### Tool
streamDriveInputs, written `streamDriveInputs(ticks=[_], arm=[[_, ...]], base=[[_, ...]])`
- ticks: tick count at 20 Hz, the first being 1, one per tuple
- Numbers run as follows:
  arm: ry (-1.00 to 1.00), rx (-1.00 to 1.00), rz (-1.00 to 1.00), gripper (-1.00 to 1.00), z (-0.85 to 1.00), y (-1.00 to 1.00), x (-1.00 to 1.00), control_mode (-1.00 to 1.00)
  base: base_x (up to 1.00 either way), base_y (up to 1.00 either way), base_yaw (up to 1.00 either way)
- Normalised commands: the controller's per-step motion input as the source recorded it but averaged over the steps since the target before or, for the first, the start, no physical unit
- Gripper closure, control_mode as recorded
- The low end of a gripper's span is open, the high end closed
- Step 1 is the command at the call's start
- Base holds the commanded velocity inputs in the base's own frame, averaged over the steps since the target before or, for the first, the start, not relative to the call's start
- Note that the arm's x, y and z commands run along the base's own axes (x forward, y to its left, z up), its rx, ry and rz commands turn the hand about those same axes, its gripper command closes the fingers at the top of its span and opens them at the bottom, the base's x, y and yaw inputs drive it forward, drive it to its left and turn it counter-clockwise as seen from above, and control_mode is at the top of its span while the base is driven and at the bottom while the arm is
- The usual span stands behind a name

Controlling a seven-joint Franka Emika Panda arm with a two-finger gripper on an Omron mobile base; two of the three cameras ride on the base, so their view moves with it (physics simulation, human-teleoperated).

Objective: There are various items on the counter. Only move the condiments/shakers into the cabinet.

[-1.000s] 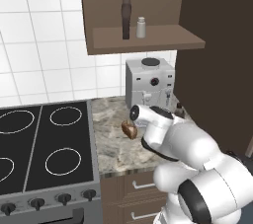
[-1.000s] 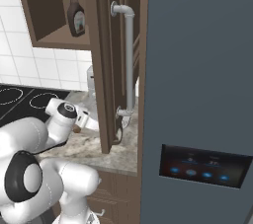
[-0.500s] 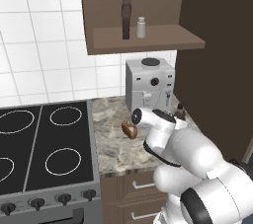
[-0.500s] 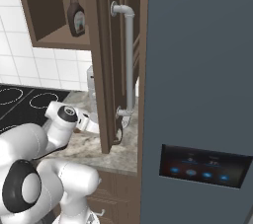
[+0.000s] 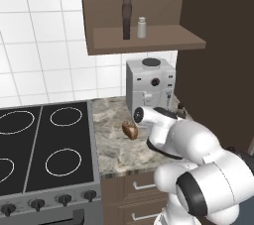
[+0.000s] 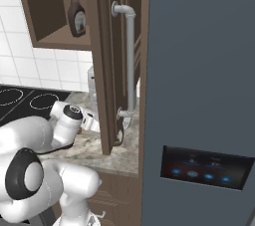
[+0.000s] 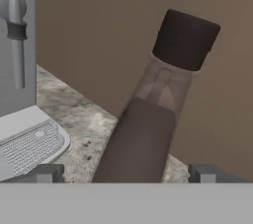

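Going for the last brown squeeze bottle (image 7: 148, 119) on the bench (image 5: 111, 144); tool (image 7: 126, 172) fingers sit apart either side, next up is clamping and lifting to the cabinet (image 5: 149, 40).

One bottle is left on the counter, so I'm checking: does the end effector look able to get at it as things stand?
Probably yes. In the hand view the dark brown bottle stands right ahead between the open fingertips, nothing between them; the coffee machine sits off to one side.

No text reads clearly; the cabinet bottle's label (image 6: 77, 20) seems too blurred to make out.
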Motion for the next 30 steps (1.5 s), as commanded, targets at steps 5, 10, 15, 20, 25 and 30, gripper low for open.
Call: streamDriveInputs(ticks=[5,10,15,20,25,30], arm=[[-0.02,0.00,-0.05,-1.00,0.00,0.00,0.02,-1.00],[-0.03,0.00,-0.01,-1.00,0.00,0.00,0.07,-1.00],[-0.02,0.00,0.00,-1.00,0.00,-0.03,0.07,-1.00],[-0.03,0.00,0.00,-1.00,0.00,-0.09,0.00,-1.00],[-0.06,0.00,0.00,-1.00,0.00,-0.16,0.00,-1.00],[-0.05,0.00,0.00,-1.00,-0.01,-0.08,0.00,-1.00]], base=[[0.00,0.00,0.00],[0.00,0.00,0.00],[0.00,0.00,0.00],[0.00,0.00,0.00],[0.00,0.00,0.00],[0.00,0.00,0.00]])
